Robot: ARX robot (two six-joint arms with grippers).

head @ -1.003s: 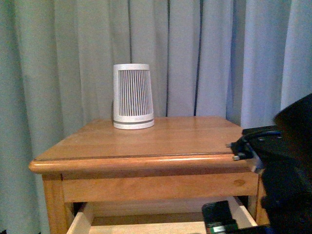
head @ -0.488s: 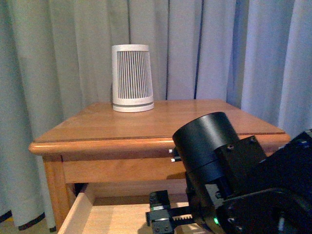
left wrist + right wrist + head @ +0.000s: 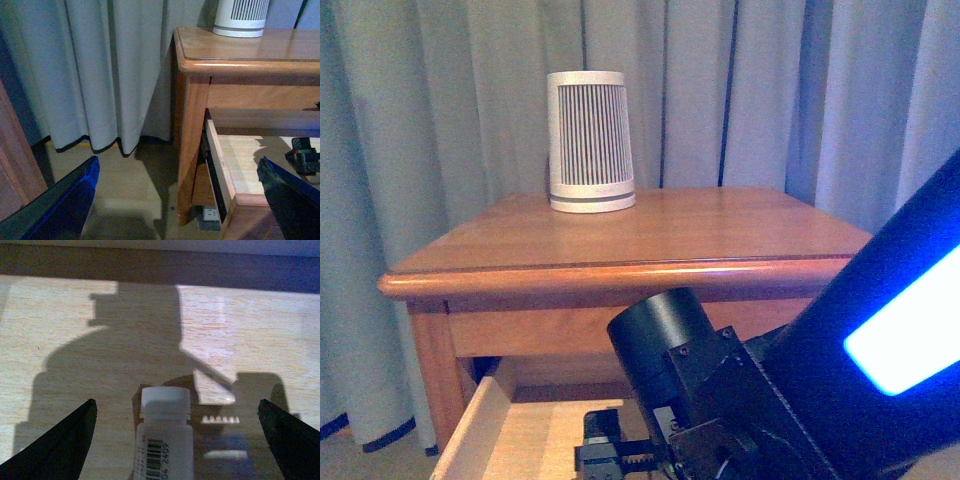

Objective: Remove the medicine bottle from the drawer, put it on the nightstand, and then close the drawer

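straddling the medicine bottle (image 3: 165, 447), partly out of frame, right gripper (image 3: 175, 405) gapes wide, empty.

A white container (image 3: 590, 140) with dark stripes stands upright. Behind it hangs a long grey curtain (image 3: 770, 90). The curtain's dark bottom edge comes down near the brown floor (image 3: 135, 195).

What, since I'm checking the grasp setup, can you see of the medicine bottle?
The medicine bottle is small and white, plastic-looking, with a round white cap and a barcode label. It appears to lie on the pale wooden floor of the drawer, cap pointing away from the camera, between the fingers of the open right gripper, neither touching it. Its base is cut off.
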